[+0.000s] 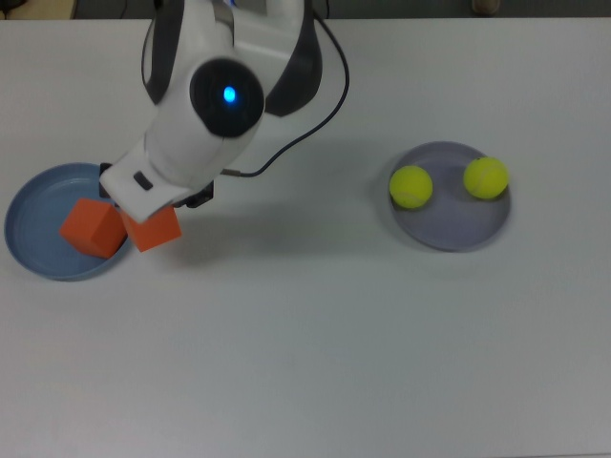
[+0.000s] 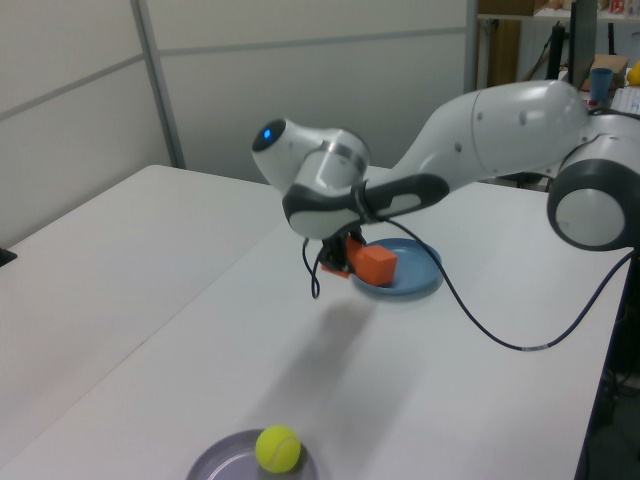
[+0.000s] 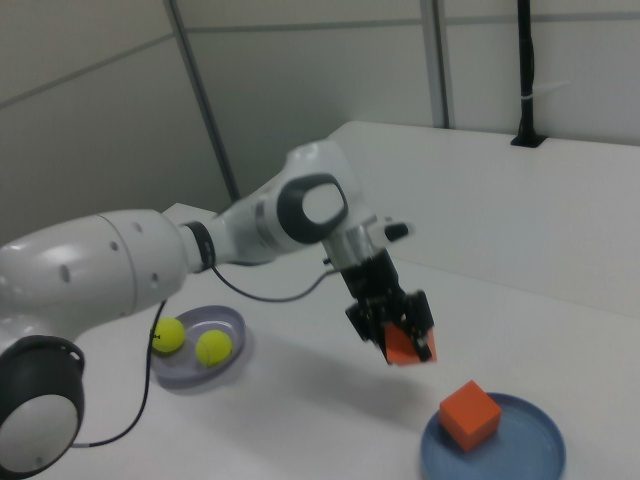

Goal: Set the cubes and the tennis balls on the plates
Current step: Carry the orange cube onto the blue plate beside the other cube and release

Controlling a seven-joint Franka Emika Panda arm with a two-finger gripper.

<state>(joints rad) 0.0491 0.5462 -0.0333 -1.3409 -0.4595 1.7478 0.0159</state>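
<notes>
My gripper (image 3: 398, 330) is shut on one orange cube (image 3: 407, 349) and holds it in the air just beside the light blue plate (image 3: 525, 450). In the top view this cube (image 1: 153, 230) shows past the plate's right rim, under my wrist. The other orange cube (image 1: 93, 227) (image 3: 470, 414) rests on the blue plate (image 1: 33, 205). Two yellow-green tennis balls (image 1: 411, 186) (image 1: 486, 177) lie on the lavender plate (image 1: 453, 229) at the top view's right.
The white table (image 1: 315, 343) stretches bare between the two plates. A black cable (image 2: 480, 325) hangs from my arm over the table. In the left view one ball (image 2: 278, 448) on the lavender plate (image 2: 215, 462) sits at the bottom edge.
</notes>
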